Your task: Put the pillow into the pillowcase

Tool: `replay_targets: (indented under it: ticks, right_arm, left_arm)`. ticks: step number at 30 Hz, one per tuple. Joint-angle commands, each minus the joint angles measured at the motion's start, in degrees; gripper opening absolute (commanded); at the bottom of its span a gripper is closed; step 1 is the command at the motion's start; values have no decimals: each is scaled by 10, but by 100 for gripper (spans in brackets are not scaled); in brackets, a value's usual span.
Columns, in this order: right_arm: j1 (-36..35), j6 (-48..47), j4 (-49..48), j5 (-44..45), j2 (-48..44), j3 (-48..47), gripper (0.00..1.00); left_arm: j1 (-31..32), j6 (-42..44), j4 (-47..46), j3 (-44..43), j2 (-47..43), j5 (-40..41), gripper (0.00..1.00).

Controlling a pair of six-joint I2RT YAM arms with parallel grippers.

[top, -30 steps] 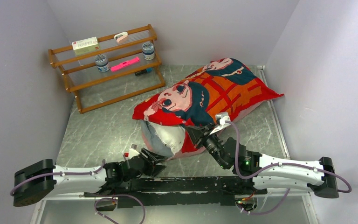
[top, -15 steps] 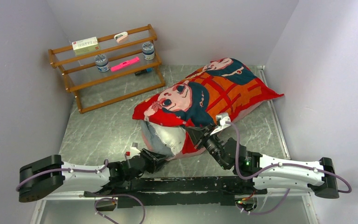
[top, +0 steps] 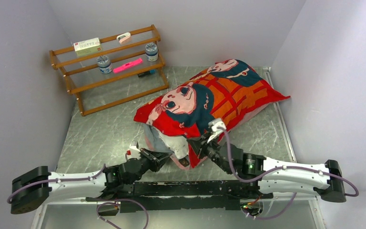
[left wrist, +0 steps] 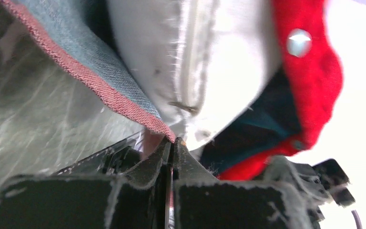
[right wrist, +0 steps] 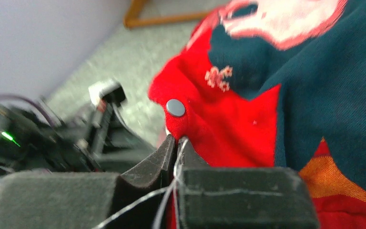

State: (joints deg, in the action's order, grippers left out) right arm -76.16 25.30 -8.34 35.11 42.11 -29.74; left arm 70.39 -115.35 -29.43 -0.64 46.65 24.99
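Note:
The red pillowcase (top: 219, 95), printed with teal-haired faces, lies across the middle of the table with its mouth toward the arms. The white pillow (top: 175, 142) bulges out of that mouth, mostly inside. My left gripper (top: 160, 155) is shut on the lower layer's pink-hemmed edge (left wrist: 124, 102), right under the pillow (left wrist: 228, 71). My right gripper (top: 198, 146) is shut on the red upper edge beside a grey snap button (right wrist: 175, 108); its fingertips (right wrist: 169, 148) pinch the cloth. The two grippers sit close together at the opening.
A wooden rack (top: 109, 71) stands at the back left with jars, a box and a pink item on it. Grey walls close in on the left, back and right. The left arm (right wrist: 76, 138) shows blurred behind the right gripper.
The left gripper has moved forward and shut on the pillowcase's lower edge. The right gripper has pulled the upper edge nearer, covering more of the pillow.

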Motion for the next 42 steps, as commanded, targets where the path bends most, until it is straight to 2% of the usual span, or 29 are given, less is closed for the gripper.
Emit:
replay_targets:
  ticks: [1, 3, 5, 11, 16, 19, 23, 28, 31, 33, 35, 42]
  right_arm:
    - [1, 5, 146, -72, 29, -40, 9]
    - [1, 6, 159, -89, 30, -48, 14]
    - [1, 5, 156, -100, 22, -53, 20]
    - [1, -1, 142, -111, 17, -68, 41]
    - [-1, -1, 161, -107, 57, -97, 39]
    - [-20, -4, 163, -74, 67, -109, 44]
    - [-52, -26, 164, -43, 86, -130, 43]
    - [-114, -56, 203, 83, 137, -155, 47]
    - [-140, -89, 190, 143, 163, -158, 46]
    - [-146, -103, 181, 177, 175, -155, 38]
    - [-153, -111, 173, 200, 181, -154, 36]
    - [-158, -169, 115, 208, 184, -142, 41]
  left_arm:
    - [1, 127, 59, -28, -68, 56, 5]
    - [2, 179, 104, -62, -87, 56, 5]
    - [2, 233, 111, -87, -91, 55, 5]
    - [1, 293, 54, -105, -70, 42, 5]
    - [2, 302, 24, -105, -56, 38, 5]
    - [1, 313, 15, -108, -55, 40, 5]
    - [2, 333, -20, -105, -51, 46, 5]
    - [2, 356, -24, -122, -44, 37, 5]
    - [1, 363, -24, -128, -43, 34, 5]
    - [2, 363, -22, -130, -43, 33, 5]
    - [2, 364, -18, -133, -43, 32, 5]
    - [2, 366, -8, -132, -54, 33, 5]
